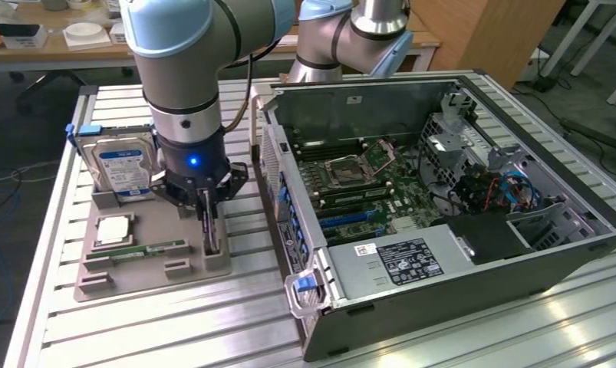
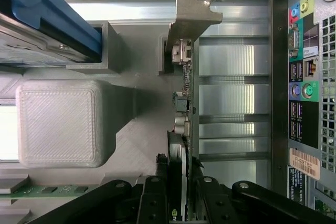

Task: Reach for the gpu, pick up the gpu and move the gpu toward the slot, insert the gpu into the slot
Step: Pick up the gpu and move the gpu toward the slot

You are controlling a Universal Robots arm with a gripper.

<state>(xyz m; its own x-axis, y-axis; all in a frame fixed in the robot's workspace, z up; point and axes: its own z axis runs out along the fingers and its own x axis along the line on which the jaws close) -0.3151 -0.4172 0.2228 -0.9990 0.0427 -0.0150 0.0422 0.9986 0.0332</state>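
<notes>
The gpu (image 1: 210,232) stands on edge in the grey holder tray (image 1: 154,277) on the exterior view's left, a thin dark card. The wrist view looks along its top edge (image 2: 188,95) to the grey metal end bracket (image 2: 192,17). My gripper (image 1: 207,208) hangs straight down over the card's end away from the bracket. Its black fingers (image 2: 160,182) sit close on either side of the card, and my gripper (image 2: 182,171) is closed on it. The card rests in its holder. The blue slot (image 1: 349,218) lies on the motherboard inside the open computer case (image 1: 461,253).
A silver hard drive (image 1: 121,169) with a blue-white label stands at the tray's far end, its blue rail (image 2: 47,19) close by. A square processor (image 1: 114,228) and a green memory stick (image 1: 144,251) lie on the tray. The case's rear ports (image 2: 304,77) face the card.
</notes>
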